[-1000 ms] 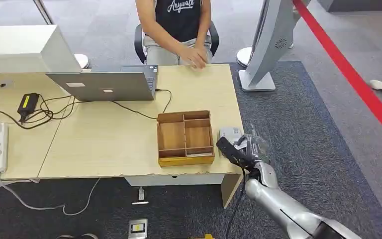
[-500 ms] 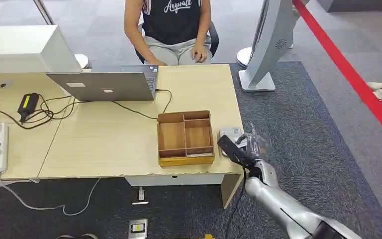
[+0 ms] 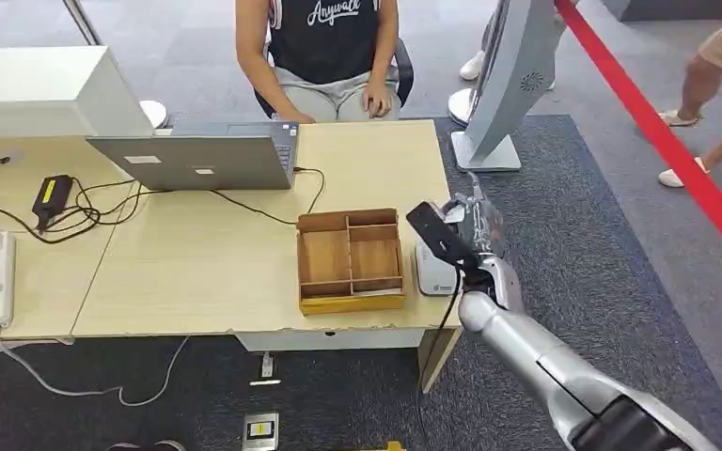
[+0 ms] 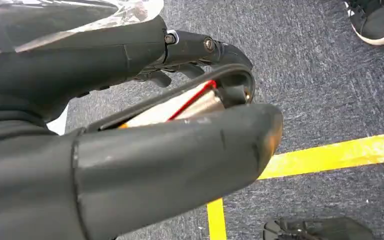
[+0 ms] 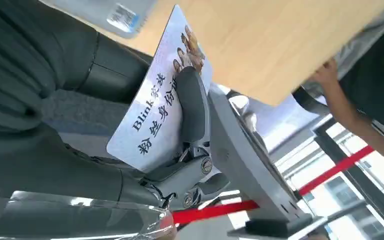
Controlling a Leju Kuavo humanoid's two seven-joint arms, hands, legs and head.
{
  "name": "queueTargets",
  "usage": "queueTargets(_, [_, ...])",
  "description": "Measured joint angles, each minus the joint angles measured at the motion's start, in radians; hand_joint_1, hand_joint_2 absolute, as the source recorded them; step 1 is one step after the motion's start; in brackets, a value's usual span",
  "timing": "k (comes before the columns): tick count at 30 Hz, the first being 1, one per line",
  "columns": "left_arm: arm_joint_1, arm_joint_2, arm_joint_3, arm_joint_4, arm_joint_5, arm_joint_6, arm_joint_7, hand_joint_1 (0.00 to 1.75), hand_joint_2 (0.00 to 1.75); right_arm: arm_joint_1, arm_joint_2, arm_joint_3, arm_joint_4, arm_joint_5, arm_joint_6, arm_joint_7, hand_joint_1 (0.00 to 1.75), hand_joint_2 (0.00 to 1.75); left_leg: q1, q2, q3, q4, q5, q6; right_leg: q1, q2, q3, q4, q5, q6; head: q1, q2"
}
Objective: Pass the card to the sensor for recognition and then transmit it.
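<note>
**Q:** so where's the card relative to the reader right now? Which arm is doing this?

**Me:** Right arm, no contest. Going big to small: the table (image 3: 244,272) has the person (image 3: 334,47) sitting at its far side. The wooden box (image 3: 350,260) is near my edge, and the white sensor (image 3: 431,274) sits just beside the box at the table's right end. My right hand (image 3: 473,230) hangs over the sensor's far end, above it and not touching as far as I can tell. It's pinching the card (image 5: 155,110) with the thumb flat on the printed face and the fingers behind.

**Q:** and how's the card lying?

**Me:** The long axis runs out along my fingers, and the free end sticks out past the thumb toward the table. The sensor is below the hand and slightly back toward me. My guess is the next move is up and away from the reader, carrying the card over to the person.

**Q:** left hand?

**Me:** My left hand (image 4: 130,150) is hanging over the carpet, well away. I can't tell if anything's in there.
</note>
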Motion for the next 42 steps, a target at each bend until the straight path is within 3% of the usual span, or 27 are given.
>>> queueTargets(7, [0.000,0.000,0.000,0.000,-0.010,-0.003,0.001,0.00,0.00,-0.064,-0.017,0.010,-0.085,0.082,0.032,0.051,1.75,1.75,0.000,0.000,0.000,0.000,0.000,0.000,0.000,0.000,0.000,0.000,0.000,0.000,0.000,0.000])
queueTargets(12, [-0.001,0.000,0.000,0.000,-0.020,-0.005,0.001,0.00,0.00,-0.110,-0.013,0.029,-0.110,0.131,0.099,0.080,1.75,1.75,0.000,0.000,0.000,0.000,0.000,0.000,0.000,0.000,-0.001,0.000,0.000,0.000,0.000,0.000])
queueTargets(23, [-0.001,0.000,-0.001,0.000,-0.023,-0.008,0.001,0.00,0.00,-0.142,-0.007,0.064,-0.119,0.138,0.111,0.083,1.75,1.75,0.000,0.000,-0.001,0.000,0.000,0.000,0.000,0.000,-0.001,0.000,0.000,0.000,0.000,0.000])
queueTargets(25, [-0.001,0.000,-0.002,0.000,-0.028,-0.011,0.001,0.00,0.00,-0.153,-0.005,0.074,-0.117,0.142,0.139,0.083,1.75,1.75,0.000,-0.001,-0.002,0.000,0.000,0.000,0.000,0.000,-0.001,0.000,0.000,0.000,0.000,0.000])
queueTargets(31, [-0.003,0.001,-0.013,0.000,-0.045,-0.019,0.001,0.00,0.00,-0.232,0.053,0.133,-0.063,0.175,0.242,0.080,1.75,1.75,0.002,0.000,-0.002,0.000,0.000,-0.001,0.002,0.000,-0.002,0.000,0.000,-0.001,0.000,0.000])
queueTargets(38, [-0.003,0.001,-0.015,0.000,-0.047,-0.020,0.001,0.00,0.00,-0.244,0.061,0.139,-0.051,0.177,0.248,0.082,1.75,1.75,0.002,0.000,-0.002,0.000,0.000,-0.001,0.002,0.000,-0.002,0.000,0.000,-0.001,0.000,0.000])
queueTargets(40, [-0.004,0.001,-0.019,0.000,-0.054,-0.024,0.001,0.00,0.00,-0.273,0.083,0.152,-0.026,0.193,0.262,0.099,1.75,1.75,0.002,0.000,-0.003,0.000,0.000,-0.001,0.002,0.000,-0.002,0.000,0.000,-0.001,0.000,0.000])
queueTargets(42, [-0.006,0.005,-0.026,0.000,-0.064,-0.033,0.008,0.00,0.00,-0.347,0.138,0.190,0.056,0.226,0.288,0.147,1.75,1.75,0.002,0.000,-0.003,0.000,0.000,-0.001,0.002,0.000,-0.003,0.001,0.000,-0.001,0.000,0.000])
